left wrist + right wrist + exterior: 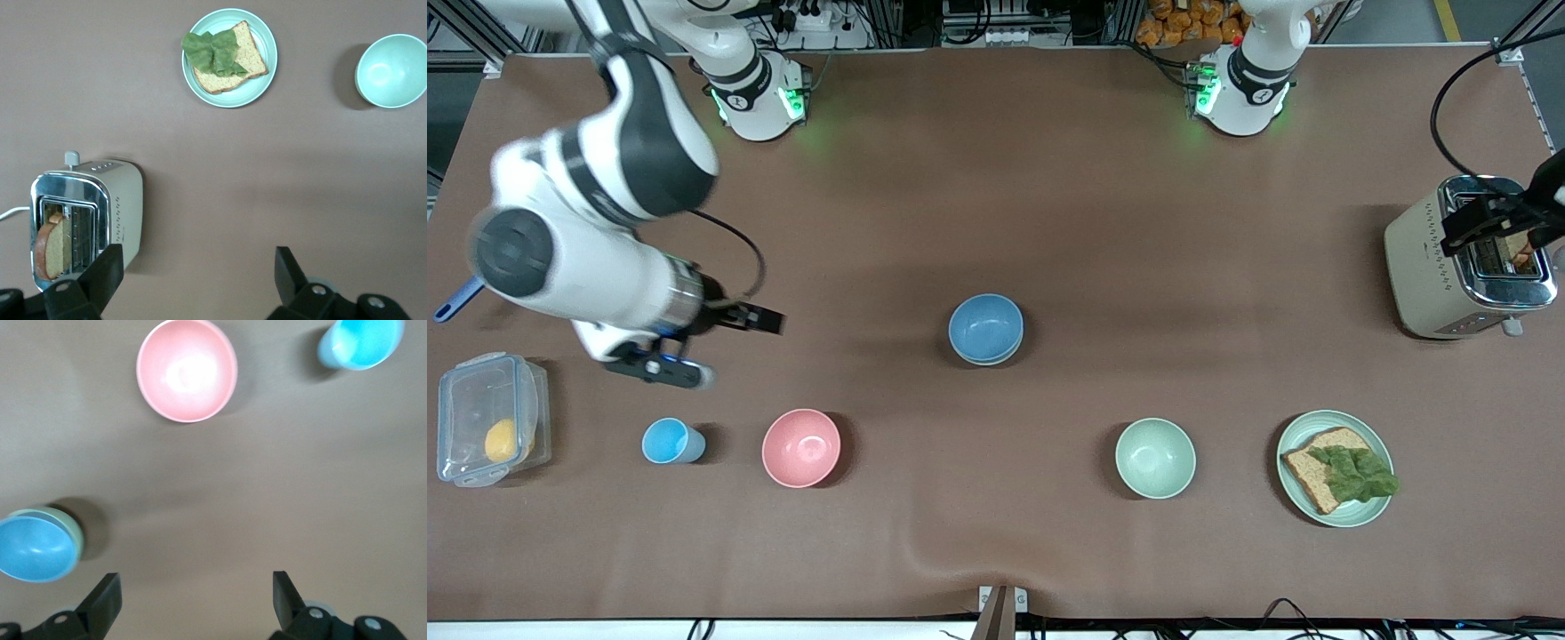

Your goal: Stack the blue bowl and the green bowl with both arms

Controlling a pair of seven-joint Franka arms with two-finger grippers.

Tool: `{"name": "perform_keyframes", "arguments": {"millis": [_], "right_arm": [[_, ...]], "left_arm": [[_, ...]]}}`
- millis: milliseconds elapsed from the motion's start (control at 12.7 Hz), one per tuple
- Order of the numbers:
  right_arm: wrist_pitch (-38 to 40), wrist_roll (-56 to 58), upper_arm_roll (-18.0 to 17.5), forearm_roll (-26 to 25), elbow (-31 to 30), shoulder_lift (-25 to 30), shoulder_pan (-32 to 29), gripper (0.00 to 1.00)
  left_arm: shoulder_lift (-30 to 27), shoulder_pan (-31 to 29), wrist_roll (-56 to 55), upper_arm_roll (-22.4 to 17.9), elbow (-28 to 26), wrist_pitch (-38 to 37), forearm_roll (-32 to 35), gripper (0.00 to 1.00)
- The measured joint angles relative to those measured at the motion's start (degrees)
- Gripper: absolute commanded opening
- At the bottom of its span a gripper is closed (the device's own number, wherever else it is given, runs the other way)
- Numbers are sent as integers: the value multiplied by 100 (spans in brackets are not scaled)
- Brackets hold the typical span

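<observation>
Seemingly done — the blue bowl (985, 327) sits nested in the green bowl (72, 528); the right gripper (720, 342) and the left gripper (193, 273) hover spread, empty.

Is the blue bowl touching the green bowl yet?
Touching. In the right wrist view the blue bowl sits nested inside the green bowl, whose rim shows around its edge; the front view shows one stack.

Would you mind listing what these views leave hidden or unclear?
- Green bowl: only a rim sliver shows under the blue bowl, which sits nested in it.
- Left gripper: over the toaster, partly cut off by the front view's edge.
- Right gripper: motion-blurred in the front view.
</observation>
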State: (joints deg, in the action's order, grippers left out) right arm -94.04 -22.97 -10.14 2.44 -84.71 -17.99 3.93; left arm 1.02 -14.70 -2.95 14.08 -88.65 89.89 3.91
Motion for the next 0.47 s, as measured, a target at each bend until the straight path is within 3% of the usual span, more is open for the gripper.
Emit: {"name": "perform_keyframes", "arguments": {"millis": [314,471], "right_arm": [[363,1176,14,-745,-456,820,-574,100],[531,1672,77,-870,-530,1052,-867,100]], "left_arm": [[-124,316,-147,-367,-26,-145,-509,100],[-161,495,-194,-375,-81,-202,-529,100]]}}
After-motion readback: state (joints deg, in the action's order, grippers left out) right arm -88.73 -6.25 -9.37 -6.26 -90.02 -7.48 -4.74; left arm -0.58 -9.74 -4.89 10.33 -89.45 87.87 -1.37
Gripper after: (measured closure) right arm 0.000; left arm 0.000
